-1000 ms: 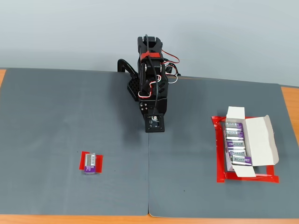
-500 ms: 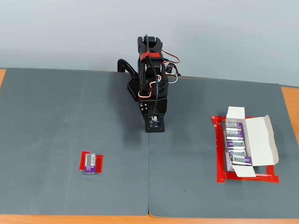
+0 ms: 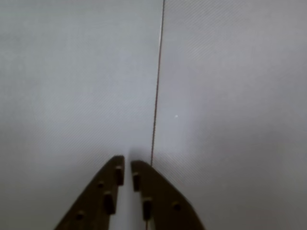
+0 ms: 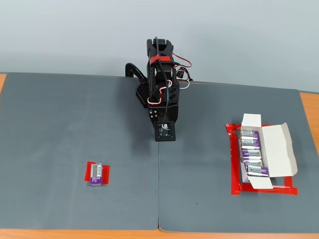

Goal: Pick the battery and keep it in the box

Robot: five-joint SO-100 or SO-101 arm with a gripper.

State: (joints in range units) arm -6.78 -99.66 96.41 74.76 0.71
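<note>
Battery: small rectangular silver-grey battery with one purple end and a white barcode label [image 4: 97,174], lying flat on a flat red tape patch [image 4: 105,174] at the left of the fixed view, well apart from both arm and box.
Counter: dark grey mat-covered counter [image 4: 60,114], with a seam between two mats [image 3: 157,86] running down the middle; orange wood shows at the edges.
Arm: black jointed robot arm with red and white wires [image 4: 160,84], folded at the back centre of the fixed view, pointing down at the mat.
Claw: dark two-finger claw [image 3: 127,168], clenched with only a hairline gap between the fingertips, grasping nothing; it hangs just left of the seam in the wrist view.
Box: small white cardboard carton with fold-out flaps [image 4: 279,149], at the right of the fixed view, open, inside a red tape outline [image 4: 234,169]; a row of purple-and-silver batteries fills its inside.
Handling (judgement): the battery is probably rigid, fairly light and smooth-cased, so slippery; best pinched across its two long sides at mid-length, after the claw spreads.
Hidden or unclear: the wrist view shows neither battery nor box; label print is too small to read; free space in the box cannot be judged.
</note>
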